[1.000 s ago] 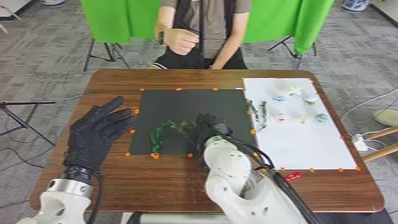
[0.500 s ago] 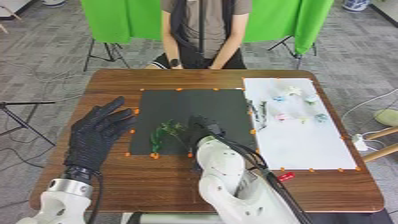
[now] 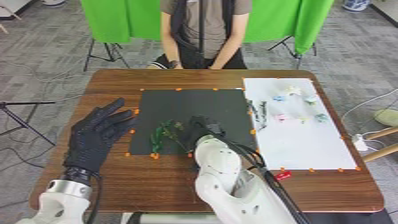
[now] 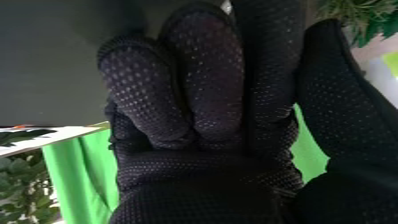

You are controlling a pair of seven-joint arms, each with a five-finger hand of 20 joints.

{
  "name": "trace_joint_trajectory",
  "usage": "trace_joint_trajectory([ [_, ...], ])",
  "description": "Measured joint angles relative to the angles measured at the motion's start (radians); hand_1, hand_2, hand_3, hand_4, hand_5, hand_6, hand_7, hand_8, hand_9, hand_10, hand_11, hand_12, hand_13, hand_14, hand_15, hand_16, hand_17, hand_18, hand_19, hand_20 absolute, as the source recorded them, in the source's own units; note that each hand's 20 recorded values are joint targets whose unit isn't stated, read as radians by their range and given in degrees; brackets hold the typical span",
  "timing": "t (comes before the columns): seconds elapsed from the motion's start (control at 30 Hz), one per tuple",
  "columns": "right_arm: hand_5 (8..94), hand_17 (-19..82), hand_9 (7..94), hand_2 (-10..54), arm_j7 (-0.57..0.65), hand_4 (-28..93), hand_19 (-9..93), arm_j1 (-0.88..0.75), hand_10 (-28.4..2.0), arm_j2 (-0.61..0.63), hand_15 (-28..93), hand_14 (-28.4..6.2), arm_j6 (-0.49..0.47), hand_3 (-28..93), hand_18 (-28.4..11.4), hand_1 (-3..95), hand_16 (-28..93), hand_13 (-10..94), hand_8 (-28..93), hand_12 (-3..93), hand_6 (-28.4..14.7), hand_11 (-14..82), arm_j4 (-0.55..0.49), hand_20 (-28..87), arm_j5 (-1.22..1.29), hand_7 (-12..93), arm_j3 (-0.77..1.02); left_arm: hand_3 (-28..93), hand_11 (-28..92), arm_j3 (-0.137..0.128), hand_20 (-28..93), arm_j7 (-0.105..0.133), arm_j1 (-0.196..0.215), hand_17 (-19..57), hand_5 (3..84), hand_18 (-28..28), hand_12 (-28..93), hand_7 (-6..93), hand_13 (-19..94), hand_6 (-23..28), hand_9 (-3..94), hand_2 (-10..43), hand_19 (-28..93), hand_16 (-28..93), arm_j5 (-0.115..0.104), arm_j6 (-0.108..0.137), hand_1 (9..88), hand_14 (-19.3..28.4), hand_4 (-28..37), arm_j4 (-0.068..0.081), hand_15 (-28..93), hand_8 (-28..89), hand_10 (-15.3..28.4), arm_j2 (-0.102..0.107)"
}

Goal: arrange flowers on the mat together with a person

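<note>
The leafy sprig [image 3: 156, 137] on the black mat [image 3: 178, 102] points away from me lengthwise; the thin sprig [image 3: 180, 139] beside it slants, head leaning left. My right hand [image 3: 202, 131] is just right of them, fingers [image 4: 209, 75] curled inward, a sprig in their hold. My left hand [image 3: 96, 135], fingers loosely extended, is left of the mat over the counter [image 3: 160, 185]. Flowers [image 3: 294, 91] lie on the white mat [image 3: 302, 145].

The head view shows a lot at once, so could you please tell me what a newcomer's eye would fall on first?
Probably the right robot hand, black over the near part of the dark mat, beside the green stems. Then the left robot hand, by the mat's left edge, and the white sheet at right with its pale flowers.
</note>
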Motion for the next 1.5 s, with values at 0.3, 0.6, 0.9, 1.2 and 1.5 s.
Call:
trace_joint_trajectory([
  [0.3, 93.7, 24, 93.7, -1.9, 0.037, -27, 86, 0.016, -14.7, 0.021, 69, -14.8, 0.014, 77, -21.4, 31.5, 14, 80, -15, 15.4, -0.1, 43.0, -0.027, -4, 0.019, 27, 0.013, 76, 29, -0.012, -9, 0.028, 0.023, -6.9, 41.4, 25.9, 11, 11.1, 28, 13.0, 39.7, 9.5, 66, -13, -0.004, 0.011, 23.1, 28.4, -25.5, -0.006, 55, -8, 24.9, 0.023],
  [0.6, 93.7, 22, 93.7, -0.7, 0.041, -28, 86, 0.021, -14.8, 0.104, 69, -15.1, 0.286, 77, -21.1, 29.0, 13, 79, -14, 16.3, -0.6, 39.8, -0.156, -4, 0.160, 23, 0.113, 77, 29, 0.051, -8, 0.294, -0.015, -6.4, 41.4, 25.6, 11, 10.8, 30, 11.8, 40.1, 9.9, 66, -13, 0.010, 0.170, 21.5, 28.4, -27.9, 0.003, 57, -9, 23.8, 0.185],
  [0.9, 83.4, 16, 86.3, 3.2, -0.016, -27, 71, -0.060, -17.4, 0.197, 60, -17.5, 0.456, 78, -19.5, 26.0, 10, 69, -12, 16.6, -3.6, 26.1, -0.286, 8, 0.378, 14, 0.272, 77, 28, 0.014, -7, 0.234, -0.062, -6.2, 40.5, 26.0, 11, 10.3, 29, 11.4, 39.5, 9.8, 67, -12, 0.027, 0.089, 21.1, 28.4, -28.2, 0.005, 56, -8, 23.7, 0.193],
  [1.2, 68.4, 9, 67.9, 4.3, -0.271, -28, 59, -0.333, -19.7, 0.245, 48, -21.5, 0.606, 82, -20.0, 21.3, 7, 55, -12, 12.7, -5.1, 17.9, -0.402, 11, 0.798, 13, 0.548, 76, 25, -0.019, -8, 0.157, 0.028, -7.1, 37.8, 26.4, 10, 9.5, 28, 10.1, 37.6, 9.4, 64, -12, 0.040, 0.060, 20.4, 28.4, -28.3, 0.001, 53, -8, 23.0, 0.106],
  [1.5, 57.9, 6, 59.7, 3.2, -0.460, -28, 54, -0.508, -19.2, 0.235, 44, -22.4, 0.521, 84, -20.2, 19.4, 8, 48, -13, 11.7, -3.0, 15.6, -0.391, 14, 1.214, 12, 0.695, 75, 24, -0.023, -7, 0.146, 0.071, -7.7, 37.0, 26.6, 11, 9.3, 28, 9.0, 37.3, 9.2, 62, -11, 0.044, 0.020, 19.6, 28.4, -28.3, 0.015, 50, -8, 22.3, 0.048],
])
